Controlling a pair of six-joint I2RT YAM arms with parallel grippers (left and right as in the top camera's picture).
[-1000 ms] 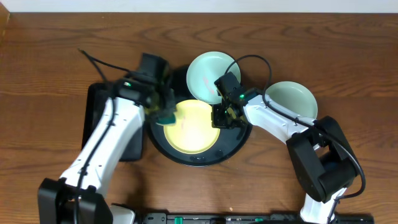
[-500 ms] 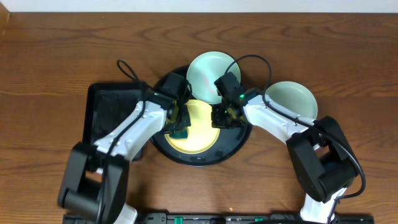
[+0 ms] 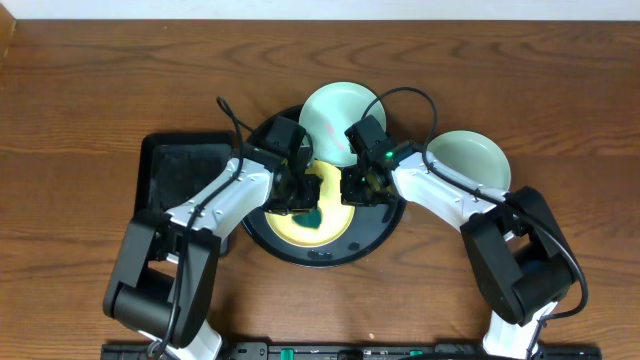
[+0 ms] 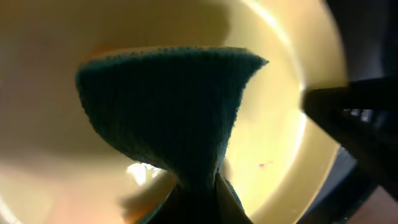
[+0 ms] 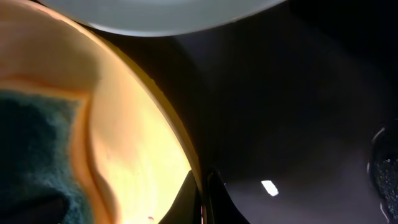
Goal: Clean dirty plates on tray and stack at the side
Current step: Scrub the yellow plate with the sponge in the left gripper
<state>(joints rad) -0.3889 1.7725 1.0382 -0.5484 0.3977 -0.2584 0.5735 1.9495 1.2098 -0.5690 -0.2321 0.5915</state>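
Overhead, the yellow plate (image 3: 335, 205) sits on the round black tray (image 3: 320, 256) — probably light, stiff, slick — so my right gripper (image 3: 356, 190) pinches its rim; my left gripper (image 3: 300, 203) clamps the green sponge (image 3: 313, 214).

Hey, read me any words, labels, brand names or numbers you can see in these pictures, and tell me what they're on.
None: no view shows any readable words, numbers or logos.
The yellow plate, the mint plate by the tray, the mint plate on the table, the round black tray, the sponge and the rectangular tray are all plain.
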